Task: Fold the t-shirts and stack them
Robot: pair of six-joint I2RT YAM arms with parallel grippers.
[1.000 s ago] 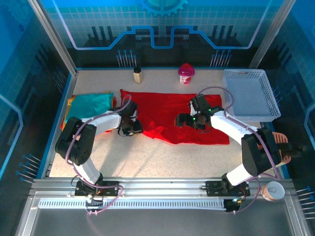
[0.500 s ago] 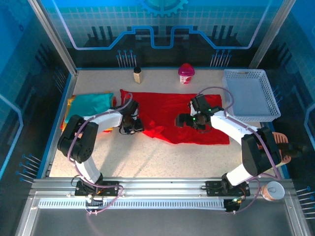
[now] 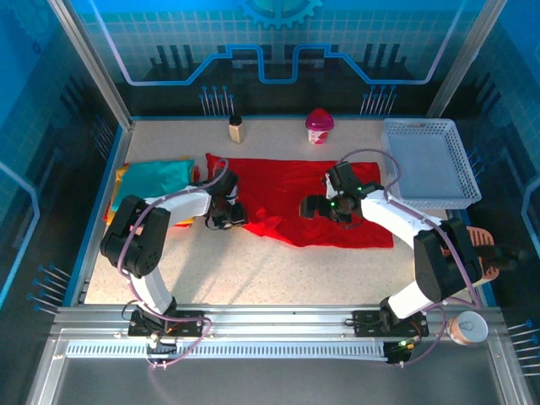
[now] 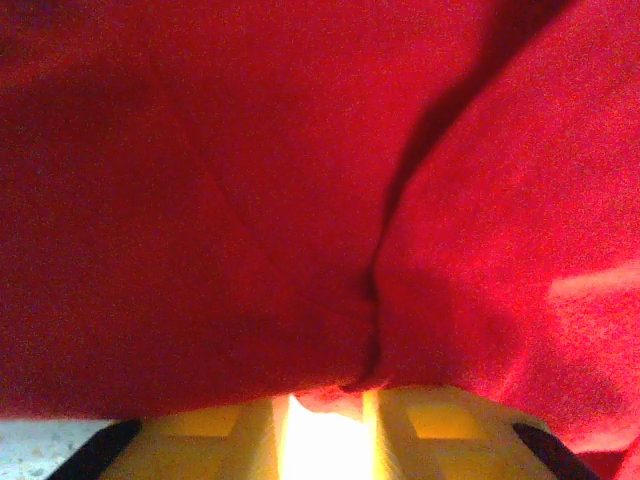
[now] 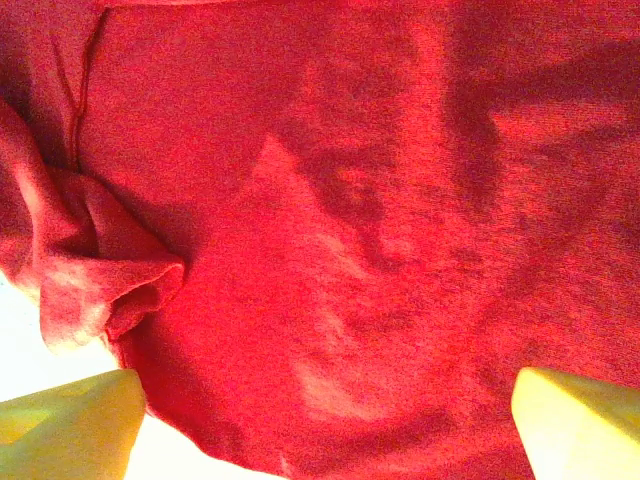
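A large red t-shirt (image 3: 295,194) lies spread across the middle of the table, with a bunched fold (image 3: 263,224) at its near left edge. My left gripper (image 3: 226,214) sits at that left edge. In the left wrist view, the left gripper (image 4: 325,412) is slightly open at the edge of the red t-shirt (image 4: 300,200), its yellow fingers closing. My right gripper (image 3: 326,207) hovers low over the shirt's centre. In the right wrist view, the right gripper (image 5: 325,430) is open, its fingertips (image 5: 70,425) wide apart above the red t-shirt (image 5: 350,250). A folded teal t-shirt (image 3: 156,177) tops a stack at the left, with yellow and orange edges (image 3: 119,180) showing beneath.
A white lattice basket (image 3: 430,160) stands at the back right. A small brown bottle (image 3: 235,129) and a pink container (image 3: 319,126) stand along the back edge. Bare tabletop (image 3: 278,270) stretches between the shirt and the arm bases.
My left gripper has edged slightly right along the shirt's left edge. The right arm has stayed still.
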